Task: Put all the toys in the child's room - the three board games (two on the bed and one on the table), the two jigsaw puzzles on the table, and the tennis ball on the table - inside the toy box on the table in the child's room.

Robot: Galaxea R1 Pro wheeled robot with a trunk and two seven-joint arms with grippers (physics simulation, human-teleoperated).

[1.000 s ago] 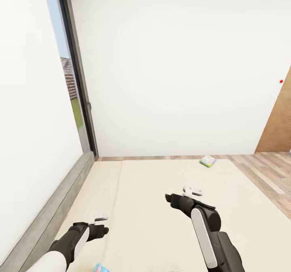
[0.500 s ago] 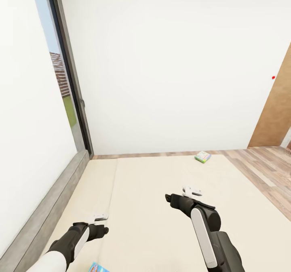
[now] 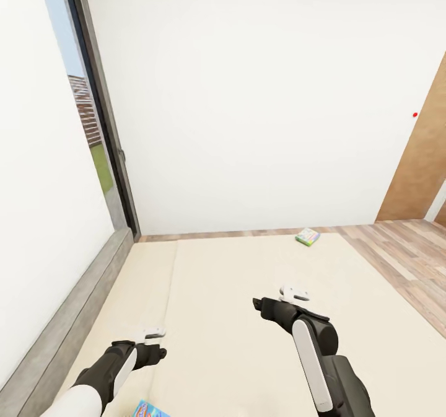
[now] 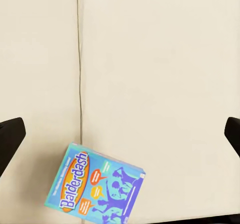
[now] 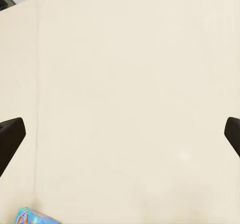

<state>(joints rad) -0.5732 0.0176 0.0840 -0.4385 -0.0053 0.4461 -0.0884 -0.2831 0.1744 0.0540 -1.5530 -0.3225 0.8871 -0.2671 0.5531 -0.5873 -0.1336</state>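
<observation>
Blue board game, "Balderdash" cover, flat on beige bed at near edge, close to a mattress seam. Green-edged board game at far edge. Left gripper low over mattress above blue box, jaws spread, empty. Right gripper extended mid-bed, jaws wide, holding nothing.

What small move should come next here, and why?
Probably lower the left gripper onto the blue game: its fingers are spread wide and empty above the bed, with that box lying flat close below. The green-edged game sits far off.
</observation>
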